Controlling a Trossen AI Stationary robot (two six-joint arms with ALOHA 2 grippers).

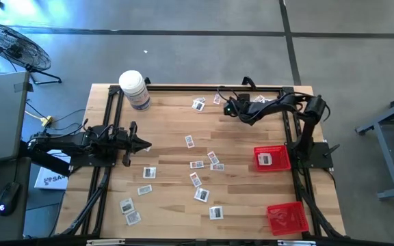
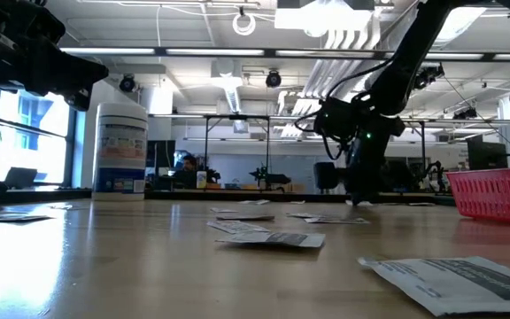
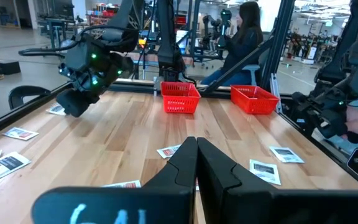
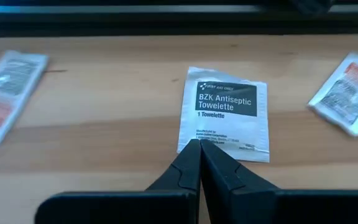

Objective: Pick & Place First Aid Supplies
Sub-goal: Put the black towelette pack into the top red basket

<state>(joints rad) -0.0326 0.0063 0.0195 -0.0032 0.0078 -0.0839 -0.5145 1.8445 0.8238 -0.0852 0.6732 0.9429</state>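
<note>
A: Start close in. What sits at the right gripper (image 4: 199, 149)?

B: Its fingers are clenched together, tips meeting right at the near short edge of an antiseptic towelette packet (image 4: 225, 112) lying flat on the counter (image 4: 117, 124). I can't tell whether they have pinched that edge or merely touch it. The packet runs straight ahead of the fingers, its long axis in line with them.

A: And to either side?

B: One reddish-print packet (image 4: 8, 93) off to one side, another (image 4: 347, 90) off to the other, both apart from the fingers.

A: Further out?

B: From above, the right gripper (image 1: 230, 107) is reached toward the far edge of the counter, among the packets there. The basket (image 1: 272, 158) that already holds a packet lies well back toward the right arm's base; a second basket (image 1: 287, 219) sits nearer the front edge.

A: The other arm?

B: The left gripper (image 1: 142, 144) waits at the left side, fingers pressed shut on nothing, with scattered packets (image 1: 195, 164) mid-counter. The right arm is plainly nearer this towelette.
</note>
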